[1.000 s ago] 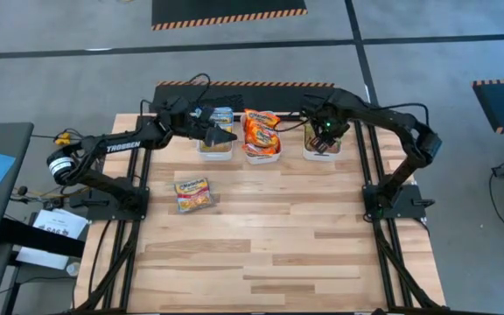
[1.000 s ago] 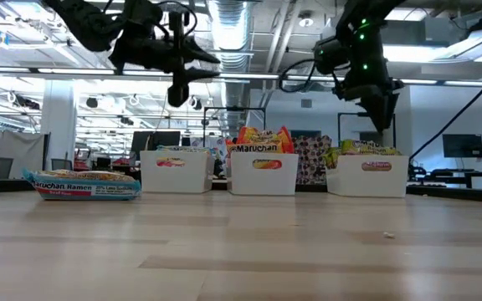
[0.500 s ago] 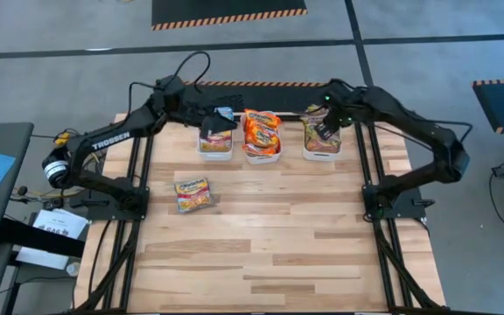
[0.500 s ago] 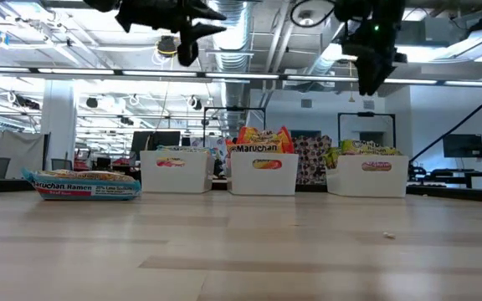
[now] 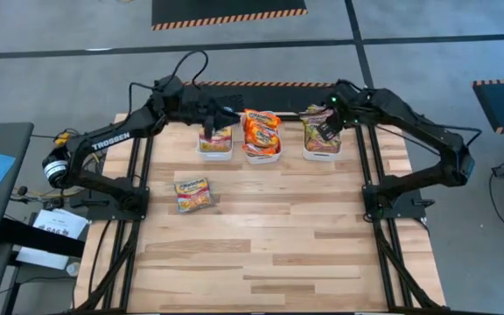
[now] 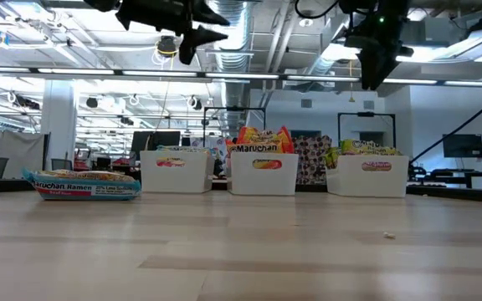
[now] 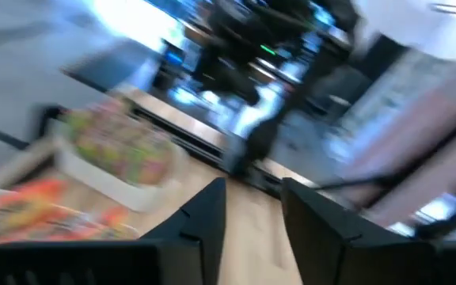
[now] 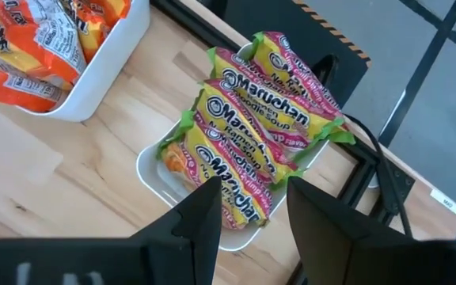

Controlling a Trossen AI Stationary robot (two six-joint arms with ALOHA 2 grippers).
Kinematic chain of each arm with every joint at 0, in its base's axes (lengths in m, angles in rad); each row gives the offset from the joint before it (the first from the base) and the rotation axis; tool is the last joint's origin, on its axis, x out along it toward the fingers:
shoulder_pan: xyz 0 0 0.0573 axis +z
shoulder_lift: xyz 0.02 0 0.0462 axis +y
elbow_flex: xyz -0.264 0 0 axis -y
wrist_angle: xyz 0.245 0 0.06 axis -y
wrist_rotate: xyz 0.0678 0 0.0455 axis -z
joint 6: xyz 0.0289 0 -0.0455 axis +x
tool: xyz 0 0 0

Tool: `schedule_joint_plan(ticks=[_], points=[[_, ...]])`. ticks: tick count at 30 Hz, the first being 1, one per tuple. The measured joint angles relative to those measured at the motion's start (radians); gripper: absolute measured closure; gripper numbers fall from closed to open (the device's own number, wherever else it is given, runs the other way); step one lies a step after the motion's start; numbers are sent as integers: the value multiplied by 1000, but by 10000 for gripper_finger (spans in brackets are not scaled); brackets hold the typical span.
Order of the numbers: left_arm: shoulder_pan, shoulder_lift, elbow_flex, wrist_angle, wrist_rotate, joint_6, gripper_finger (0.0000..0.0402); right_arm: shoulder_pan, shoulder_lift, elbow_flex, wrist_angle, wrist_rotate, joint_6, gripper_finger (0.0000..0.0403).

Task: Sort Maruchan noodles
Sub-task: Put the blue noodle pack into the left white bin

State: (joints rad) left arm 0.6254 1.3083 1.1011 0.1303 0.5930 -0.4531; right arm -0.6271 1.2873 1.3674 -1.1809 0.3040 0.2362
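Observation:
Three white bins stand in a row at the table's far side. The left bin holds yellow-blue Maruchan packets, the middle bin orange-red ones, and the right bin green-pink ones. One yellow-blue packet lies flat on the bare table, nearer the left edge. My left gripper hangs high over the left bin, pointing level; it is open and nothing is between its fingers. My right gripper hangs high over the right bin, slanting down, and is open too.
The dark frame rails and arm bases run along both sides of the table. The near half of the wooden table top is bare planks. In the low view, a room with desks and screens lies beyond the bins.
Both grippers have risen well above their bins, the left over the left bin and the right over the right bin. The left has also rolled about its own axis. The packets in the bins and the loose packet have stayed put.

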Motion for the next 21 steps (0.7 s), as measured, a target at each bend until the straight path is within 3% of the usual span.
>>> schedule_joint_plan(ticks=[4,7,12,16,21], points=[[2,0,0,1,-200,61,261,21,10,0,-5,-2,41,236],[24,0,0,-1,-242,73,241,26,9,0,-9,-2,51,236],[127,-27,0,-120,-51,12,234,25,10,0,-9,0,54,236],[203,-62,0,-411,108,-3,233,25,10,0,-8,1,54,237],[224,-90,0,-819,111,153,233,24,10,0,-7,2,54,237]])
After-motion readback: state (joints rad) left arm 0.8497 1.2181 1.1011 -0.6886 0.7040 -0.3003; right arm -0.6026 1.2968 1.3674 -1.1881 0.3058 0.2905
